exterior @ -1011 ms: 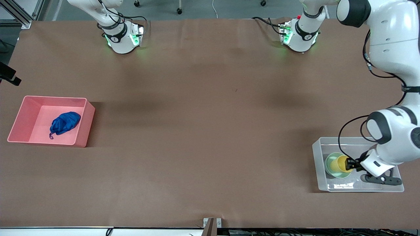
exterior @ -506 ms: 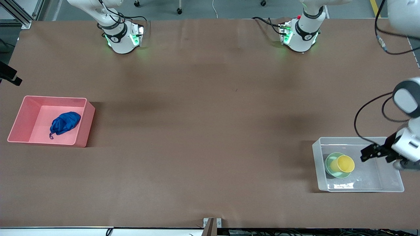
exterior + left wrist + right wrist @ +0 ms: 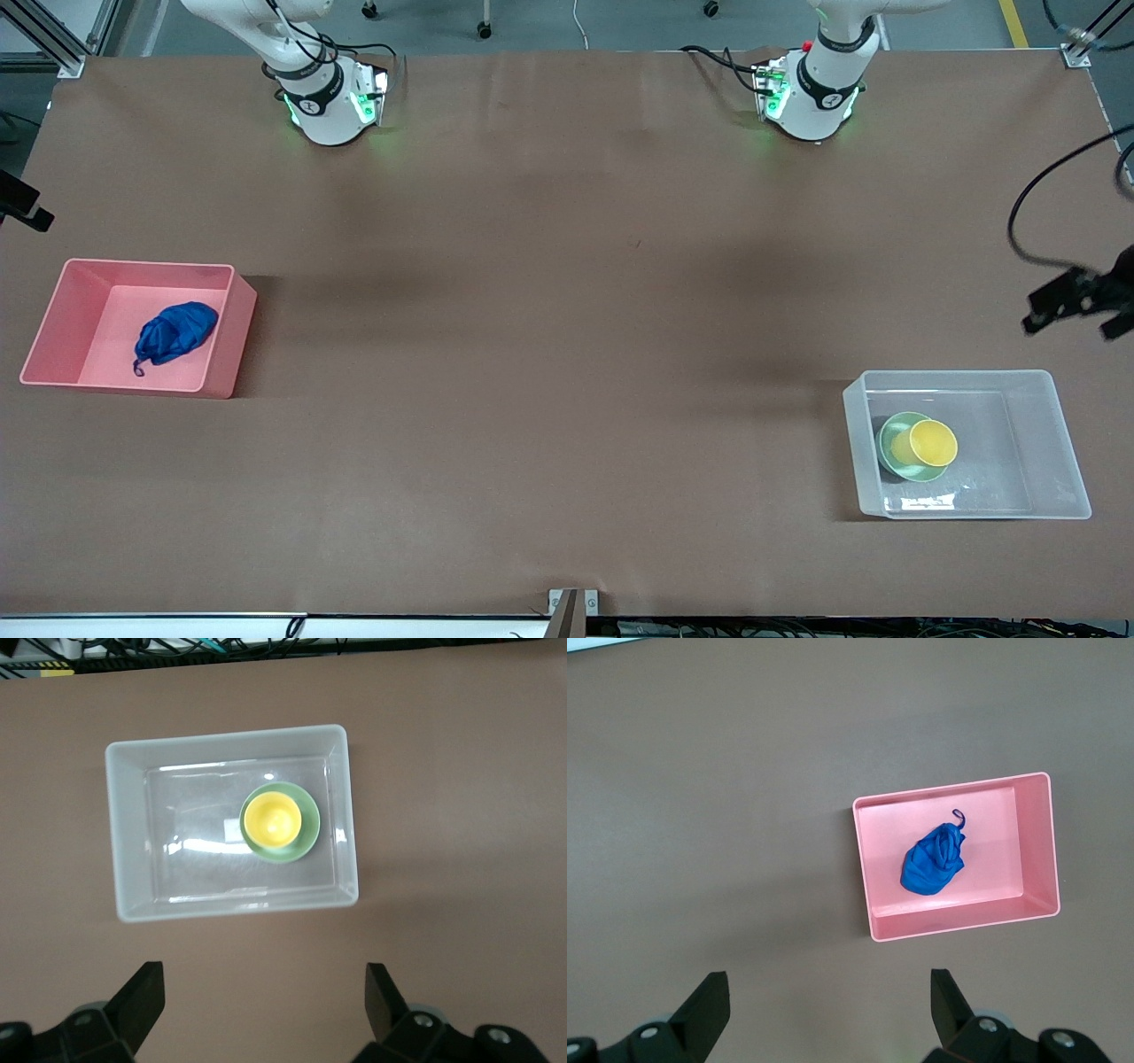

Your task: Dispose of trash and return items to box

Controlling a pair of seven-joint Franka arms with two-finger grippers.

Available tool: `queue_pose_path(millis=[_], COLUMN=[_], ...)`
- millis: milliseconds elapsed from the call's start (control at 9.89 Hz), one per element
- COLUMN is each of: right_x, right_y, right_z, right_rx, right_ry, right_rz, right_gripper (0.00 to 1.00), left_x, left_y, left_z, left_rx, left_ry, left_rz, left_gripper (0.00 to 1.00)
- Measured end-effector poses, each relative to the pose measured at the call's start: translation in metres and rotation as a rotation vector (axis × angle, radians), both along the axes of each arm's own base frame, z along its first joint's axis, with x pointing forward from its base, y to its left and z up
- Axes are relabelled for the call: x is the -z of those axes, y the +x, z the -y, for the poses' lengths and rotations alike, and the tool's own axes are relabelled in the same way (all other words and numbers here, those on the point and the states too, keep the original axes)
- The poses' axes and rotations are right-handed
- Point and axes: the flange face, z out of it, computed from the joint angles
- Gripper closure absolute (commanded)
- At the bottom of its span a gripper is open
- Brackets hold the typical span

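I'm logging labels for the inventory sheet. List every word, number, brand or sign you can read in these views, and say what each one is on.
None can be read.
Pink bin, blue wad, yellow cup, green bowl: plain, no print shows.
Clear box: no legible label.
Arm bases by the table's top edge: small dark marks, too small to read.
Left gripper, right gripper: open, unmarked.

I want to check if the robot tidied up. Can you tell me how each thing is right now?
blue wad: lying in the pink bin.
yellow cup: sitting in the green bowl, tilted.
green bowl: inside the clear box.
left gripper: open, empty, up above the table near the clear box.
right gripper: open, empty, up near the pink bin.
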Motion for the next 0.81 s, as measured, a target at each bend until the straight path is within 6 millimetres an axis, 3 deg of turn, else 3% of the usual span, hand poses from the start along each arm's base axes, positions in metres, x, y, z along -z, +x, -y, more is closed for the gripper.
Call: queue_pose_path(millis=[202,303,607,809], right_x=[0.000,0.001,0.001,0.001], right_y=[0.000,-0.001,-0.001,-0.001], right_z=[-0.001,0.000,0.000,0.000], right_rx=[-0.001,-0.001,-0.005,-0.006], right_ry=[0.001,0.001,0.001,0.001], right_rz=[-0.005,-0.006,-0.007,-0.007], right_gripper=[0.00,0.00,0.00,0.00], left_x=[-0.050,-0.060,-0.073,-0.065], left_y=[-0.016,-0.022,-0.042,-0.043], left_z=[0.014,0.018,0.020,0.029], left_rx=[-0.012,-0.013,-0.040,-0.039], left_ry=[0.000,-0.003,-0.013,0.012], left_rz=[-0.042,-0.055,-0.069,-0.089], left_gripper=[0.00,0.00,0.00,0.00])
